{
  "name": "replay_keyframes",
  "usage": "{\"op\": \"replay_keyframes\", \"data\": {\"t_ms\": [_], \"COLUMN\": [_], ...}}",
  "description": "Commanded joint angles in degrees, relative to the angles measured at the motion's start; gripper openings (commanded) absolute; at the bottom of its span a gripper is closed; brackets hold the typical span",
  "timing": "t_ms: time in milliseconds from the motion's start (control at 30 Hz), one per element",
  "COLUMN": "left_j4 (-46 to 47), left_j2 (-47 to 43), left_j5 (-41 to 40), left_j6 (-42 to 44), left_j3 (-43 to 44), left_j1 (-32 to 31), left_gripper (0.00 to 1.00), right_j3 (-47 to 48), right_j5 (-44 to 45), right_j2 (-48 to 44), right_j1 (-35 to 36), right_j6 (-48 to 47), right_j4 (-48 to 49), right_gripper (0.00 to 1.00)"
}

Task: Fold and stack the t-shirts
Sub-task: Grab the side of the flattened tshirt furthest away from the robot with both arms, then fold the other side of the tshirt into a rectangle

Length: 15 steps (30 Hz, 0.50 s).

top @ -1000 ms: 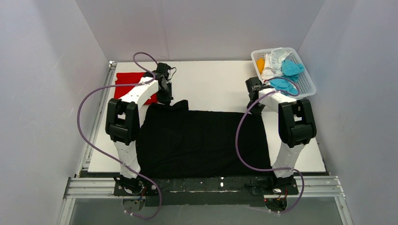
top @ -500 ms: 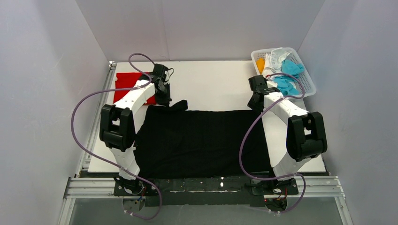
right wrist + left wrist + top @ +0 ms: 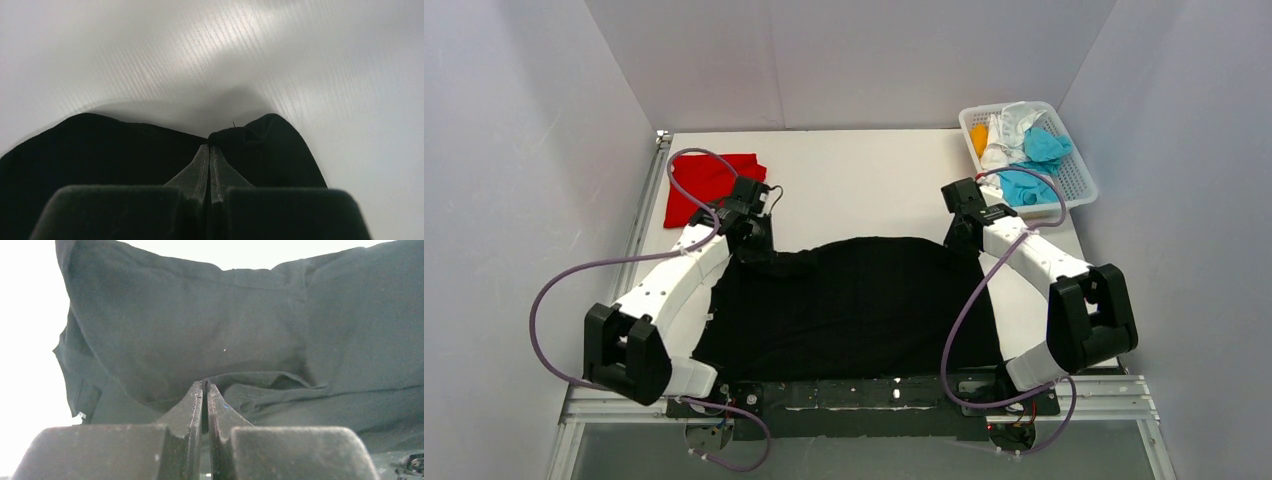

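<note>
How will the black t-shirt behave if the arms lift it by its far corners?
Probably floppy: the black t-shirt curves between its two pinched corners and bunches at the shut jaws. Likely light, since small pinches hold it. Most of it lies on the table, so it would probably drag.

Lg black tee (image 3: 854,305) spread ctr, red tee (image 3: 709,180) far-L.

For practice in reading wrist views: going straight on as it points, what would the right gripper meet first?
The black t-shirt pinched in the right gripper, then probably the white table beyond; depth is unclear.
</note>
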Motion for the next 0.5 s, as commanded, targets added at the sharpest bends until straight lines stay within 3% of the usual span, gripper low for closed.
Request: {"op": "replay_keyframes", "data": {"t_ms": [0, 233, 467], "left_j4": [-8.78, -16.67, -30.94], "left_j2": [-7.68, -16.83, -24.56], "left_j5": [-4.51, -5.42, -10.19], "left_j6": [-2.52, -7.91, -16.16], "left_j3": [-4.83, -10.16, -10.7], "left_j1": [-1.71, -3.48, -4.92], "left_gripper": [0.0, 0.0, 0.0], "right_j3": [-2.04, -7.86, -9.65], "right_j5": [2.95, 1.1, -1.13], "right_j2": [-5.46, -12.08, -16.31], "right_j1": [0.96, 1.64, 1.73], "right_j6": [-1.18, -1.98, -5.37], "right_j4": [-2.12, -2.33, -2.17], "right_gripper": [0.01, 0.01, 0.01]}}
